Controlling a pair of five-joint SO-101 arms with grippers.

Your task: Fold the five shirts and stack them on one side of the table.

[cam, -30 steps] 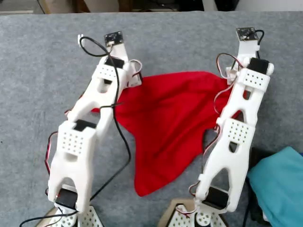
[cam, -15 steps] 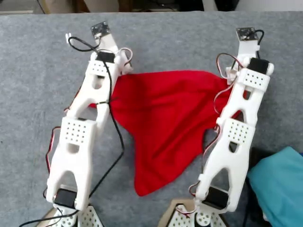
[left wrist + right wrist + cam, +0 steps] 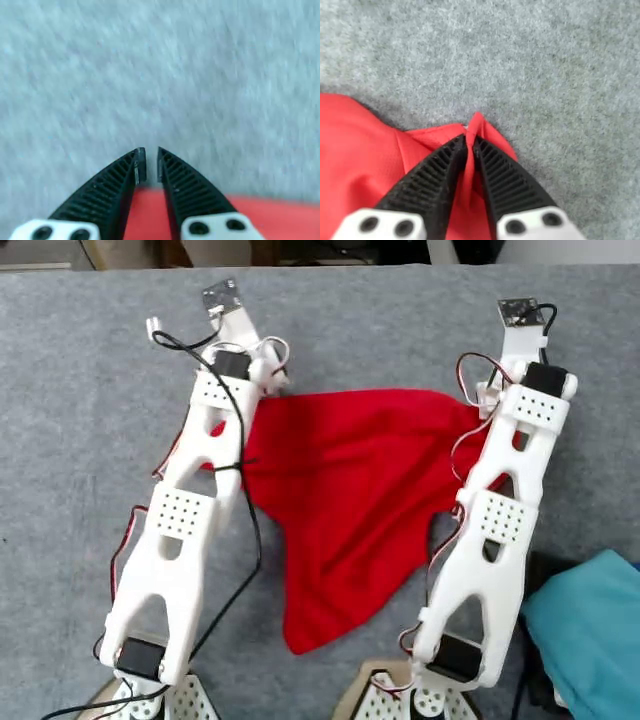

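At centre of the right wrist view, right gripper (image 3: 471, 142) pinches red shirt (image 3: 365, 150) corner. Left gripper (image 3: 148, 162) nearly clenched, tips bare. High view adds teal garment (image 3: 590, 630), lower right.

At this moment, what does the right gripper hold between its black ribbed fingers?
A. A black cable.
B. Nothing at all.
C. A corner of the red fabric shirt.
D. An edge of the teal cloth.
C: the right gripper is shut on a raised corner of the red fabric shirt in its wrist view.
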